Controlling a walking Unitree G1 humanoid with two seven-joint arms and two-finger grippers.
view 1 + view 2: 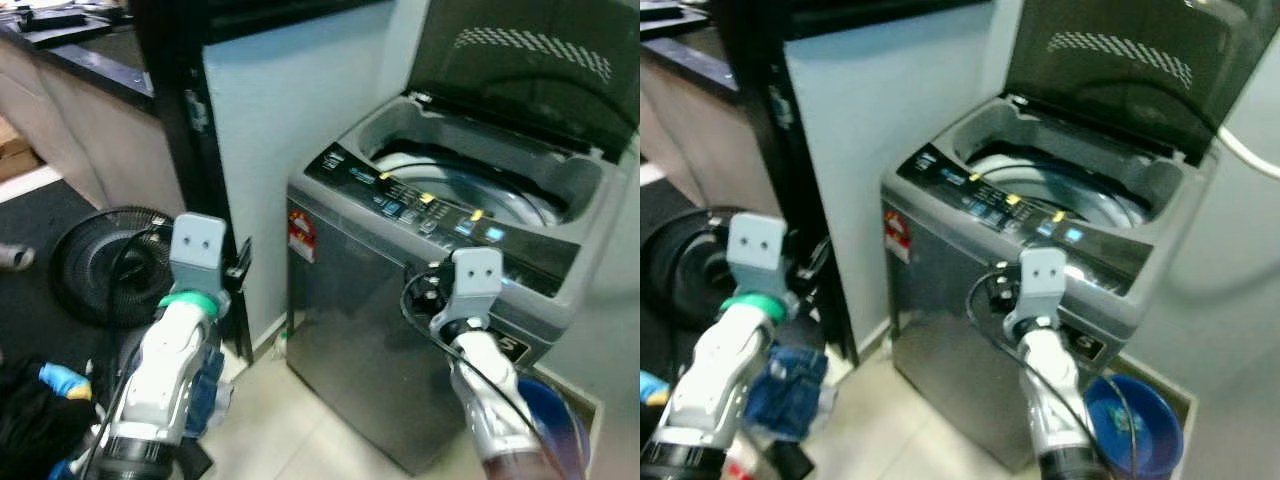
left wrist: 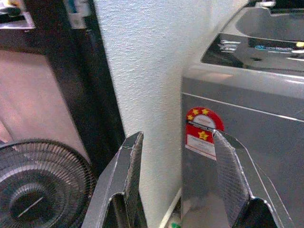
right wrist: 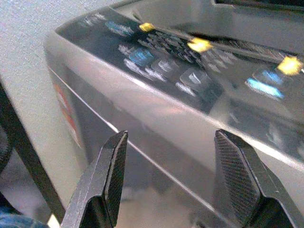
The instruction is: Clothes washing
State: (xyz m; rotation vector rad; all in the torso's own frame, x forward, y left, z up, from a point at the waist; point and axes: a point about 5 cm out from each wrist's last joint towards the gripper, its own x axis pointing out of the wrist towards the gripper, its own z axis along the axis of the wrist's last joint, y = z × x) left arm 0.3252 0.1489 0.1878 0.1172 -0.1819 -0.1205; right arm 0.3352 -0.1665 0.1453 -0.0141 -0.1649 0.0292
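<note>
While both arms were raised before the machine, the right gripper (image 3: 166, 175) had its two black fingers spread wide and empty, aimed at the front edge of the washing machine (image 1: 370, 340), just below the control panel (image 3: 190, 71) with its lit blue and yellow buttons. Left gripper (image 2: 178, 183) likewise spread, nothing between the fingers, pointed at the white wall (image 2: 147, 71) and the machine's near corner with the red sticker (image 2: 202, 130). Lid (image 1: 520, 60) stood open and upright; drum (image 1: 470, 185) exposed, contents not discernible. A blue denim garment (image 1: 785, 390) lay on the floor beyond the left forearm. Blue basin (image 1: 1135, 425) on the floor at the machine's right foot; a floor fan (image 1: 105, 260) lay to the left. Judgement: the drum opening lay ahead of and above both grippers, further to the right; the right arm was nearer the panel and opening, the left nearer the denim. Loading would mean lifting the garment up and rightward over the rim.
</note>
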